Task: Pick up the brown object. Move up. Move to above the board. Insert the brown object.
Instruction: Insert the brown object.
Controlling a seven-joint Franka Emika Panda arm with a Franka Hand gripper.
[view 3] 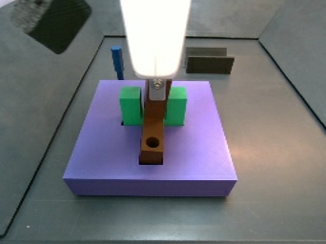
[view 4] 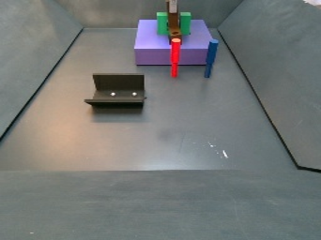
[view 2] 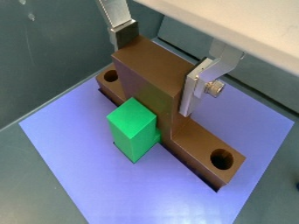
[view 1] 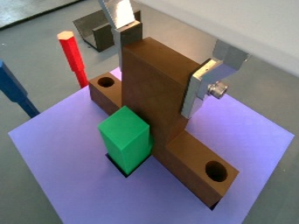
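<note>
Risk: The brown object (view 1: 158, 105) looks already seated in the slot of the board (view 1: 251, 166). If the end effector (view 1: 163, 57) lifts without letting go first, I judge it would drag the bar back out.
Cause: The fingers (view 2: 198, 87) press on the upright crosspiece from both sides, so any sideways drift while clamped could wedge the bar against the slot walls.
Second risk: The green block (view 2: 135, 127) stands touching the bar's side, just beside the crosspiece. A wide finger opening or a tilted retreat could knock it.
End effector state: Closed on the brown object's upright crosspiece; both wrist views show the silver plates flat against its opposite faces.
End effector place: Directly above the middle of the board, hanging straight down in a side view (view 3: 155, 91).
Brown object place: It lies lengthwise in the board's central slot, a round hole showing near each end in both wrist views, with the crosspiece rising between the fingers.
Board place: At the far end of the worktop (view 4: 163, 141) in a side view.
Nearby: A red peg (view 4: 175, 58) and a blue peg (view 4: 212, 56) stand just off the board's edge. The fixture (view 4: 115, 91) sits well apart, nearer on the left.
Task stage: Insertion seems done or nearly so; release is not yet made.
</note>
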